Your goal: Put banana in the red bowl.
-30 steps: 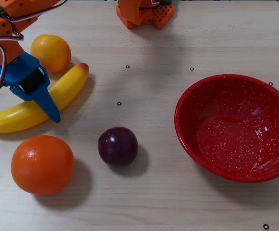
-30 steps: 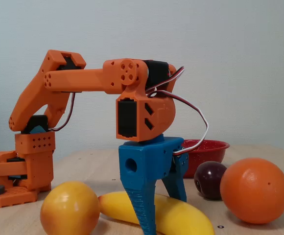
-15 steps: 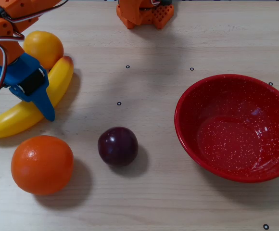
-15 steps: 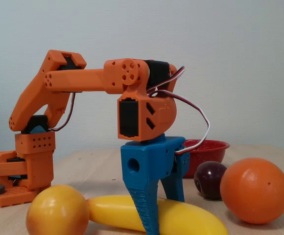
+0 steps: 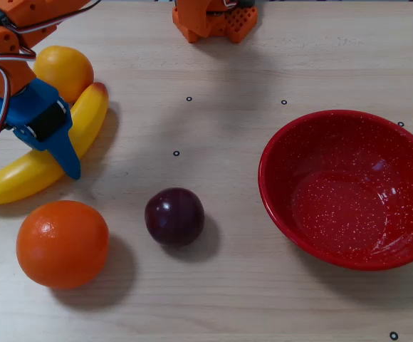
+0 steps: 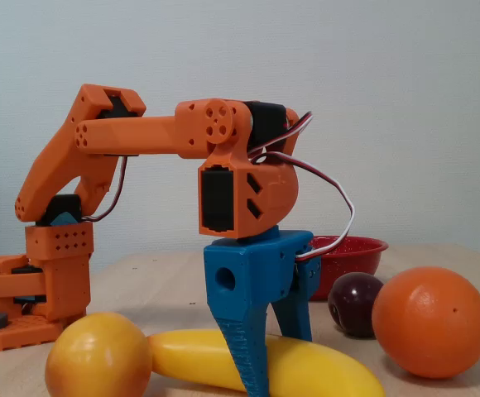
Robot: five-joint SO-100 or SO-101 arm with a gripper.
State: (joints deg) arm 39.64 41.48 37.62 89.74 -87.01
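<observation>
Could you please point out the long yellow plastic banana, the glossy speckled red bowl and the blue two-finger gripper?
long yellow plastic banana [image 5: 14, 178], overhead view, on its lower body left of the gripper.
glossy speckled red bowl [image 5: 274, 153], overhead view, on its left rim.
blue two-finger gripper [image 6: 277, 364], fixed view, between the fingertips, astride the banana.

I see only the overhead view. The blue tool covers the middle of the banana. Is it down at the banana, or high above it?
Observer: In the fixed view the tool is low. Its front finger reaches almost to the table.
Operator: Where is the other finger?
Observer: Behind the banana. The open jaws straddle it and have not closed on it.
Operator: Does the round yellow-orange fruit block the tool?
Observer: No. The round fruit sits left of both fingers.
</observation>
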